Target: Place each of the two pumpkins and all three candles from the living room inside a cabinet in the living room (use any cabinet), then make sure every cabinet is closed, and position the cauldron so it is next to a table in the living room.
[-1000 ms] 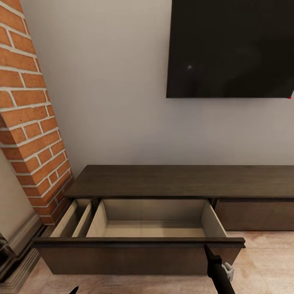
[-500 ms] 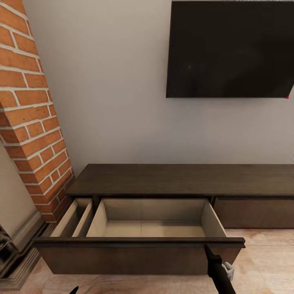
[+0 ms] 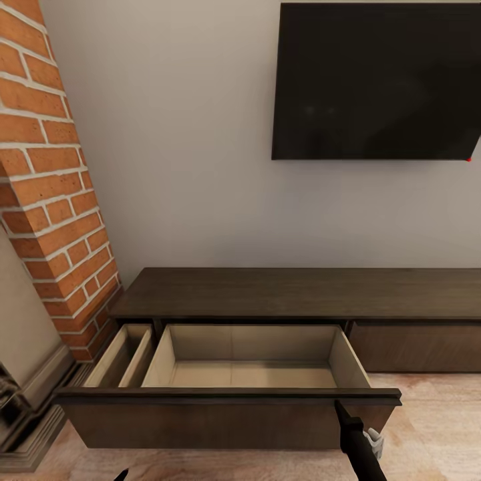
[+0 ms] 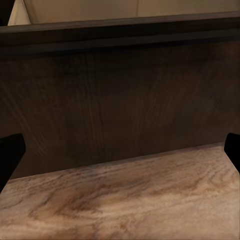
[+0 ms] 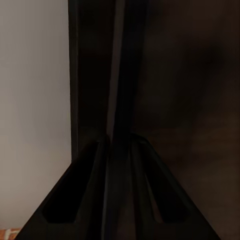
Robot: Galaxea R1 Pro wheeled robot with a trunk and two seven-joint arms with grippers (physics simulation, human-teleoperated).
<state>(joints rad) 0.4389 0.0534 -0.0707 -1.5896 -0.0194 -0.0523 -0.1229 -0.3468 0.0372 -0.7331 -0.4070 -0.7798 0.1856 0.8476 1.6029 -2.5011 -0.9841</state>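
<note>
While the drawer [image 3: 227,374] of the cabinet [image 3: 300,294] stands pulled out across the lower middle of the head frame, its pale interior looks bare: no pumpkins or candles lie in it, and none of them, nor the cauldron, can be placed from these frames. At the lower right of that frame, the right hand [image 3: 339,409] reaches up to the top lip of the drawer front [image 3: 200,424], near its right end. Seen along that hand's own camera, the right hand [image 5: 119,142] has its two fingers [image 5: 90,160] pressed nearly together with the thin dark edge of the front [image 5: 120,75] pinched between them. From the other wrist camera, the left hand [image 4: 120,155] is spread wide, a fingertip [image 4: 11,150] at each side of the frame, low over the floor [image 4: 125,200] and facing the front [image 4: 120,100] without touching it.

What matters next is that the front's long axis runs left to right across the head frame, and the drawer slides straight away from the robot. The right hand is already on it, so a push or pull along that line seems to fall to that arm.
</note>
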